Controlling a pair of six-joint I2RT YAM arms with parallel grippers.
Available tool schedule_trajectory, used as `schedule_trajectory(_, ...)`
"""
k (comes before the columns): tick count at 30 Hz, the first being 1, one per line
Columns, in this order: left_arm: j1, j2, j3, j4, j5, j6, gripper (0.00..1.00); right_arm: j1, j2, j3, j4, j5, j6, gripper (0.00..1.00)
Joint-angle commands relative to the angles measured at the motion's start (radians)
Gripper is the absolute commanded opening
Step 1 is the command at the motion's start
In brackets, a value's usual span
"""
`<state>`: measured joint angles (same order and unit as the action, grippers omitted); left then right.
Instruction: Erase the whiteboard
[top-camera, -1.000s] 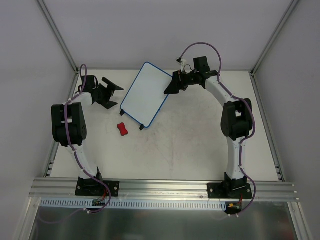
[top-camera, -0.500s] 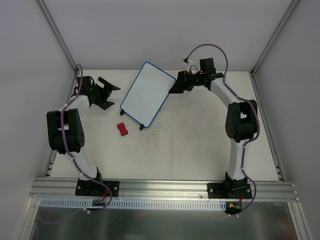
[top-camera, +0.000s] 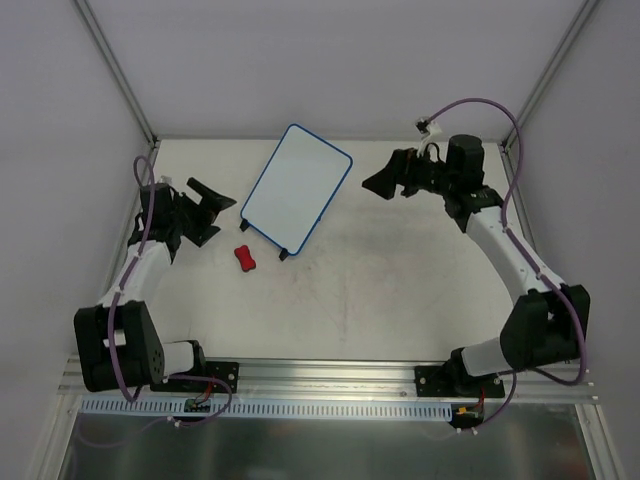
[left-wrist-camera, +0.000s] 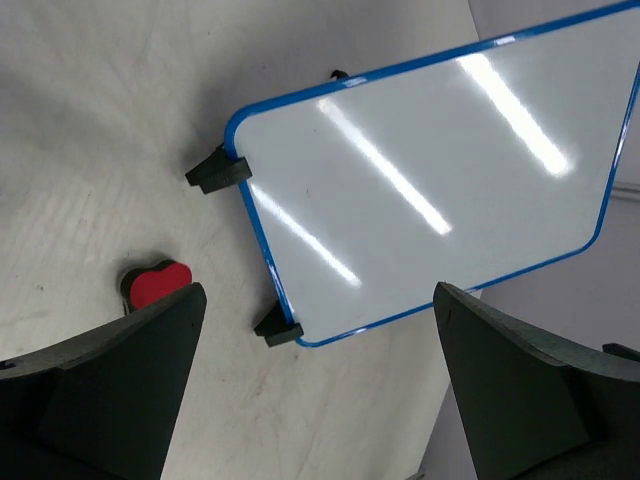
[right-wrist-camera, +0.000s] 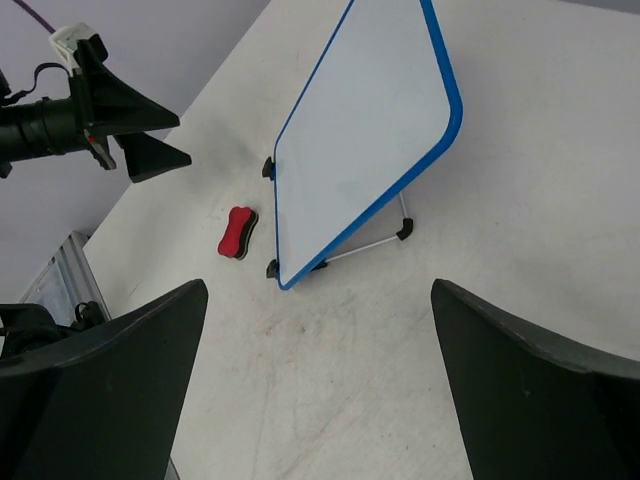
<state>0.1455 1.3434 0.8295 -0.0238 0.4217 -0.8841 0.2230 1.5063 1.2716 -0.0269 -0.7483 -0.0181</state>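
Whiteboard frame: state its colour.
The whiteboard frame is blue, clearest in the left wrist view.

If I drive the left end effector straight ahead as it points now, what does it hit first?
Probably the whiteboard, centred between the left end effector's open jaws in its wrist view. The red eraser lies off to one side. Depth is unclear.

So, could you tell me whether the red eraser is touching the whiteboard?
Apart: the right wrist view shows bare table between the eraser and the whiteboard.
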Motion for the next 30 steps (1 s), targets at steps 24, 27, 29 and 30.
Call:
schedule_trajectory(24, 0.002, -1.064, -0.671, -0.007, 0.129, 0.362, 0.99, 0.07, -1.195, -1.101, 0.052, 0.477, 0.175, 0.99)
schedule_trajectory(27, 0.0, -1.115, -0.682, -0.007, 0.132, 0.356, 0.99, 0.068, -1.258, -1.115, 0.032, 0.495, 0.172, 0.99)
schedule_trajectory(29, 0.002, -1.087, -0.672, -0.008, 0.121, 0.361, 0.99, 0.068, -1.276, -1.115, 0.002, 0.524, 0.17, 0.99)
schedule_trajectory(30, 0.0, -1.067, -0.668, -0.007, 0.124, 0.364, 0.99, 0.07, -1.281, -1.112, -0.008, 0.533, 0.168, 0.99)
